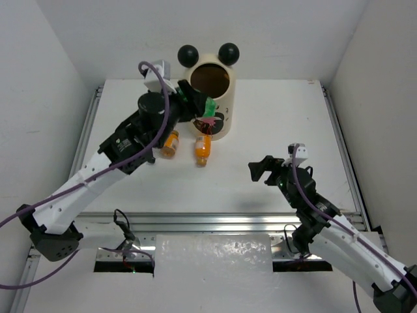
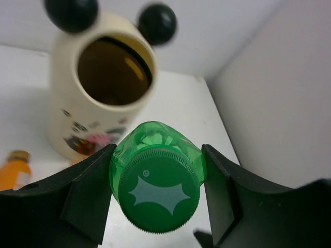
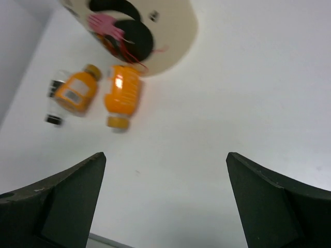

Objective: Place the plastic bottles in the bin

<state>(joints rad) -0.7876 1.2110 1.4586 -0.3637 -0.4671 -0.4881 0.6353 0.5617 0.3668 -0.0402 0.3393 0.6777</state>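
Plastic bottles show four in all here: one green and held, two orange and one clear lying on the bench. At the left, the left arm reaches out across the bench toward the far side. The left fingers are closed on the green bottle, one pressed to each side of its body just behind the ribbed cap (the cap faces the left wrist camera). From above, this green bottle hangs in the air by the near left side of the bin, close to its rim and not inside it.

Below it on the bench, the first orange bottle lies on its side near the foot of the bin, partly hidden by the left arm in the top view. Just beside it, to the right, the second orange bottle also lies on its side, its cap toward the near edge and its base at the foot of the bin; whether they touch is hard to tell.

The bin stands upright at the far middle of the bench, with two black balls on its rim and a pink and black print on its wall. Its inside looks dark brown, and what it holds cannot be made out.

At the right, well apart from the bin, the right fingers are spread wide above bare bench, with nothing between them.
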